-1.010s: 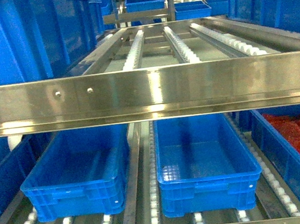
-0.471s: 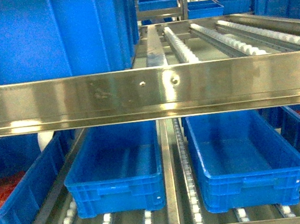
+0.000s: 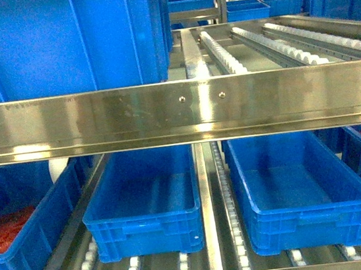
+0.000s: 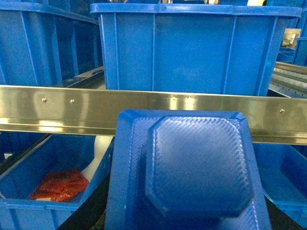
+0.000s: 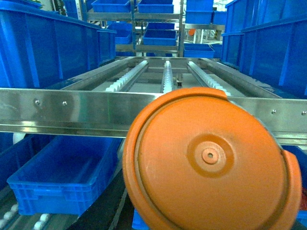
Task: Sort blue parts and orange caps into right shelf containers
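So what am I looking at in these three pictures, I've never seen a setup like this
It's a wheeled robot with two arms facing a steel roller shelf. The head camera shows the lower level holding two empty blue crates, and a crate of red material on the left. The other two pictures come from cameras on each wrist. The left one is filled by a blue moulded part, the right one by a round orange cap, each apparently carried by that arm. The end effectors themselves are hidden behind them.

Bright, glare on steel rail [image 3: 177, 112]
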